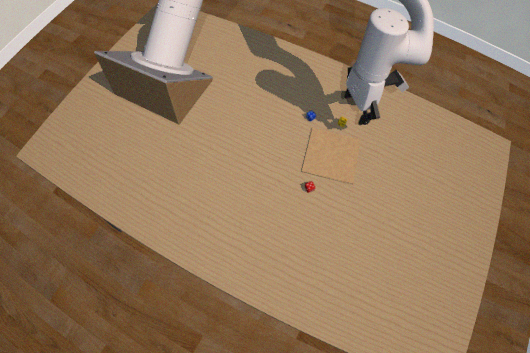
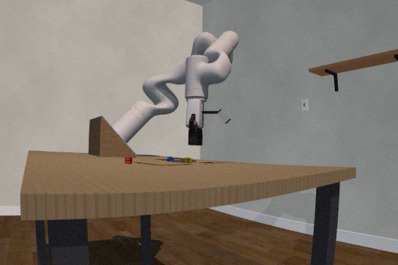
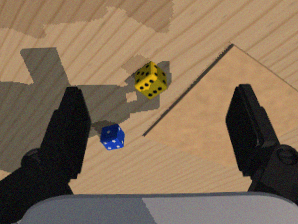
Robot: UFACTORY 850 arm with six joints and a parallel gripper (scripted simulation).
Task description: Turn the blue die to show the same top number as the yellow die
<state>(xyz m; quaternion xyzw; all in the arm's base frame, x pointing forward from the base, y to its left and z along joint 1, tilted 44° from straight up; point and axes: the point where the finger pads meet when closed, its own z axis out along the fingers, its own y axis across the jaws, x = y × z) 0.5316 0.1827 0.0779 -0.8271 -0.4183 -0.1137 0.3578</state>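
The blue die (image 3: 112, 136) is seen on the bare table (image 1: 210, 215), off the mat (image 1: 331, 156) and just beside its far corner, below the gripper (image 3: 160, 129), whose fingers are spread wide with nothing between them; in the wrist view it lies close to one finger (image 3: 67, 129), with the yellow die (image 3: 150, 79) near it, just off the mat's edge. The pips on the top faces of the blue and yellow dice are clear enough to be counted in the wrist view, and both fingers are cut off by the wrist housing. The red die (image 1: 310, 186) is set well apart off the mat's opposite corner, and a gap is left between the blue and yellow dice.
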